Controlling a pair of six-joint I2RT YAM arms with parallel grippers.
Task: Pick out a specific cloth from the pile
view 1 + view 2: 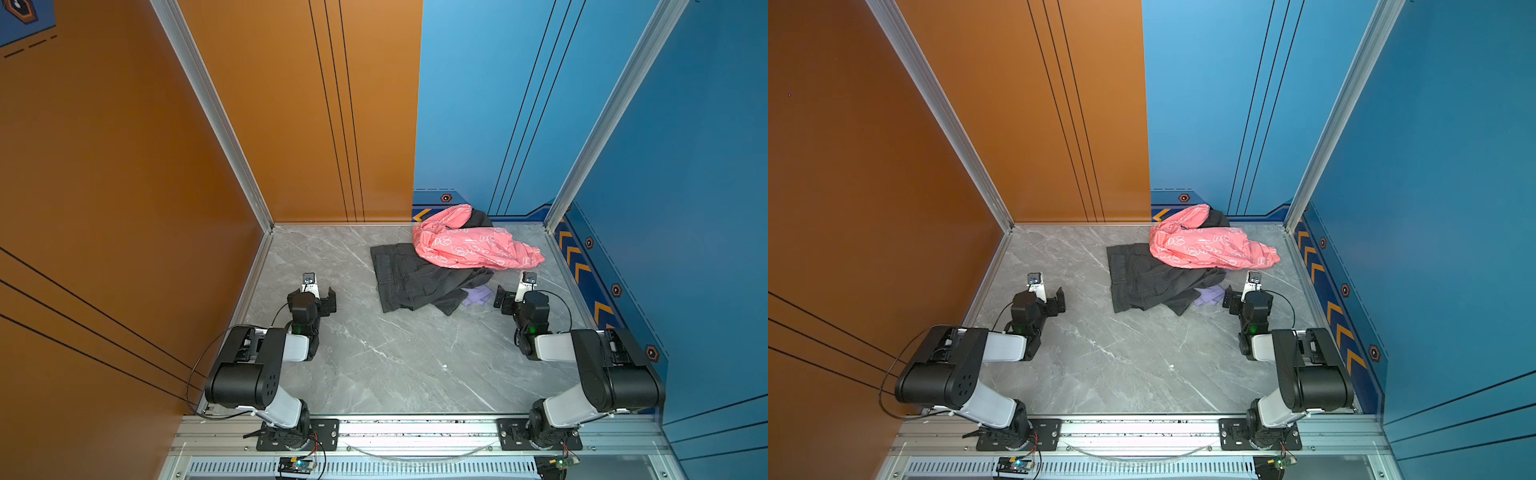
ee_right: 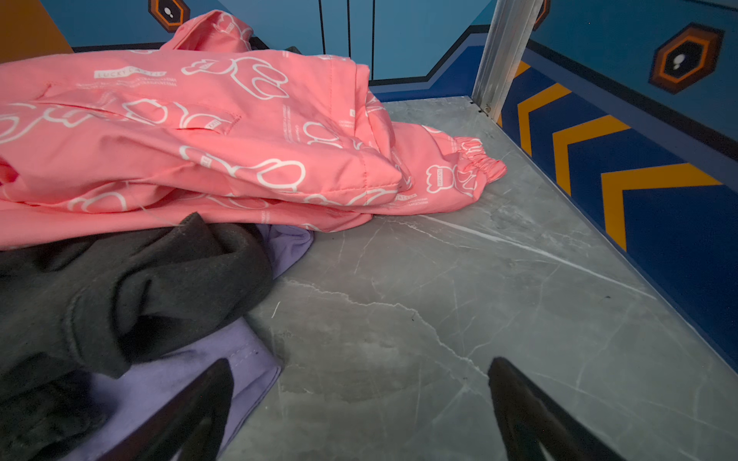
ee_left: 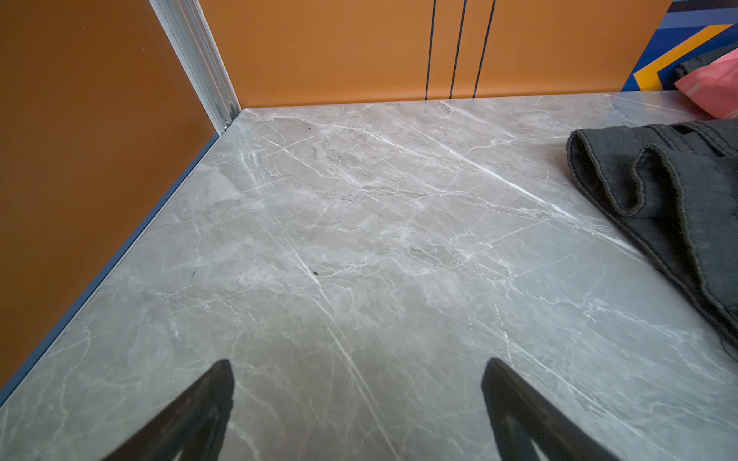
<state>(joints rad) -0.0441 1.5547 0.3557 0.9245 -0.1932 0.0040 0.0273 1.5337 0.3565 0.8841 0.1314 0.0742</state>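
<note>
Sees only a small lavender corner of the cloth [image 1: 478,296], just right of centre in both top views, tucked under the dark grey denim [image 1: 399,282] at the near edge of the pile [image 1: 436,268], with the pink printed garment [image 1: 473,245] heaped behind; finds the right gripper [image 2: 359,365] spread wide and empty just beside that corner, one finger over the purple fabric in the right wrist view; cannot tell whether touching; finds the left gripper [image 3: 357,364] likewise spread and empty over bare table [image 1: 395,357], left of centre, well apart from the clothes.

Risks pinching the denim fold along with the lavender; risks dragging the whole heap, with most of the cloth seemingly buried beneath heavier pieces; may slip off so thin an exposed edge if closing shallow; may scrape the tabletop if coming in too low.
</note>
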